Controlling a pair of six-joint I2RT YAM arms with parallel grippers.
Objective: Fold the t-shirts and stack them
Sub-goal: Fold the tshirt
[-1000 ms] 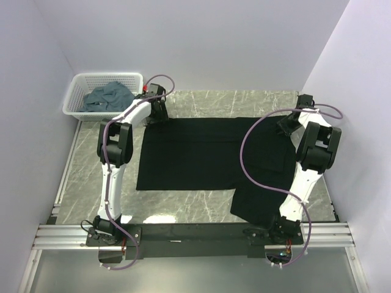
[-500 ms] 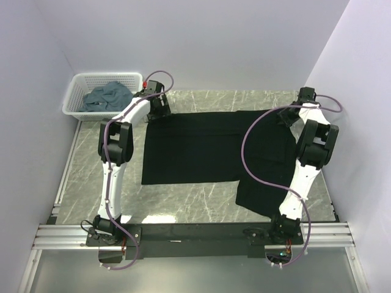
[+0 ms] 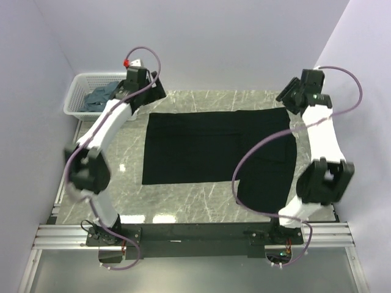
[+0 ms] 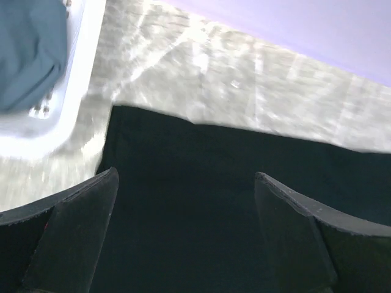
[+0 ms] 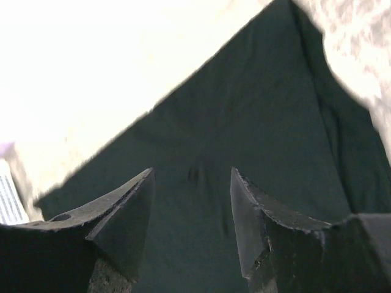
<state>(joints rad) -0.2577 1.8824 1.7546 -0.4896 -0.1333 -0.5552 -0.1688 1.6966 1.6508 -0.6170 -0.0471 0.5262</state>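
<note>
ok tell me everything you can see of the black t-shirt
The black t-shirt is plain matte cloth, no print showing. It lies flat on the marble table in an L: a wide band across, plus a flap toward the arms on the right. Only the table touches it; the open left gripper and right gripper hang over its far corners.

Right pincer [image 5: 192, 183] spread, empty — black t-shirt [image 5: 263, 104] flat beneath.
</note>
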